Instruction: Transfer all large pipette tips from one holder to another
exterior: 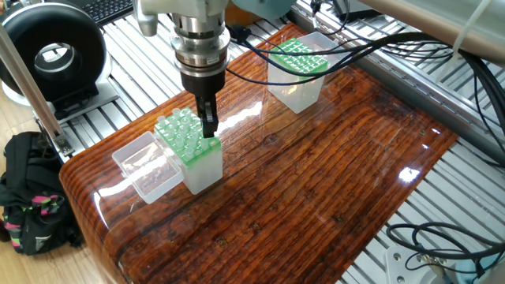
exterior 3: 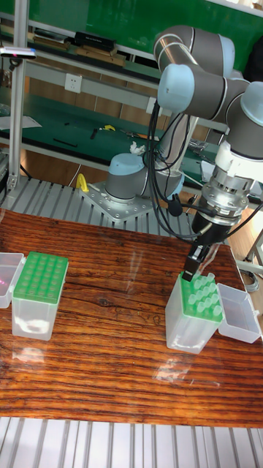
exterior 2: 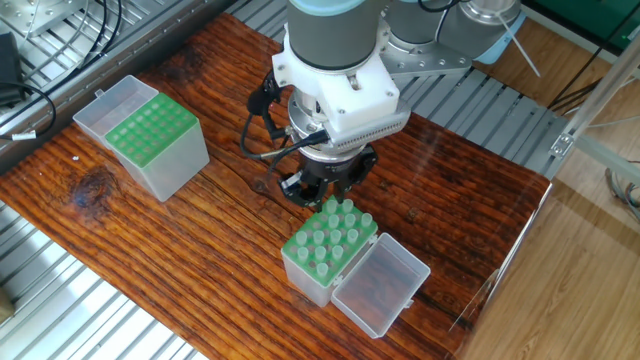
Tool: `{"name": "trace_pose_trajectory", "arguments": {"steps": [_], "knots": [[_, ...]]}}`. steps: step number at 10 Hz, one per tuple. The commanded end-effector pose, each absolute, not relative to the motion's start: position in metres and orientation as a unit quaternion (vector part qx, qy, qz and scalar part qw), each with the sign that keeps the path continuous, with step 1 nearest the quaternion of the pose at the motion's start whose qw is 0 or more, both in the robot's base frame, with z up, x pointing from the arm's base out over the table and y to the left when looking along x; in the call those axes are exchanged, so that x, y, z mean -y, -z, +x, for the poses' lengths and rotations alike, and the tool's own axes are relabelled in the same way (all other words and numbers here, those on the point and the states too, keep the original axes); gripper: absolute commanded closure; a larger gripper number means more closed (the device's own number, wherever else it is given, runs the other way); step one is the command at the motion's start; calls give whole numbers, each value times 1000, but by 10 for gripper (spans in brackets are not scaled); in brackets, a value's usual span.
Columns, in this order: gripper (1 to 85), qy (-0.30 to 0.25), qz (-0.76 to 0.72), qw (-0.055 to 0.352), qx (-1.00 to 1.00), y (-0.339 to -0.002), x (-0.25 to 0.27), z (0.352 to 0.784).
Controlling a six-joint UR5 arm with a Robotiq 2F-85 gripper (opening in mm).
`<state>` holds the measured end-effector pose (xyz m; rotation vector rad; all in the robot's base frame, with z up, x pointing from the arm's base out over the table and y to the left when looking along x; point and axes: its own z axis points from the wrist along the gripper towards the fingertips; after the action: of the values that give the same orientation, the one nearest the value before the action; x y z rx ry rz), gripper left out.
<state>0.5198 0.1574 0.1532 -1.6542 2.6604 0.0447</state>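
Gripper point(exterior: 209, 126) stood among translucent tapered large pipette tips point(exterior: 182, 128) in green-topped plastic holder point(exterior: 201, 167); grip state indeterminable.

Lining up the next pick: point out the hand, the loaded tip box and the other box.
hand point(exterior: 209, 126): one fixed view, between its fingertips.
loaded tip box point(exterior: 203, 167): one fixed view, clear front wall.
other box point(exterior 2: 158, 165): the other fixed view, clear side wall.
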Motion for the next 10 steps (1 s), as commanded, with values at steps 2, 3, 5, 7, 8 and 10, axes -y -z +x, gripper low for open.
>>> {"name": "trace_pose_trajectory", "arguments": {"steps": [2, 3, 5, 7, 8, 10], "knots": [[507, -26, -560, 16, -828, -156, -164, 521], [500, -27, -576, 18, -816, -156, -165, 521], [497, -23, -594, 16, -804, -159, -161, 519], [497, -6, -609, 13, -793, -161, -153, 522], [497, -5, -615, 17, -789, -159, -153, 524], [490, -9, -622, 25, -782, -150, -158, 529]]}}
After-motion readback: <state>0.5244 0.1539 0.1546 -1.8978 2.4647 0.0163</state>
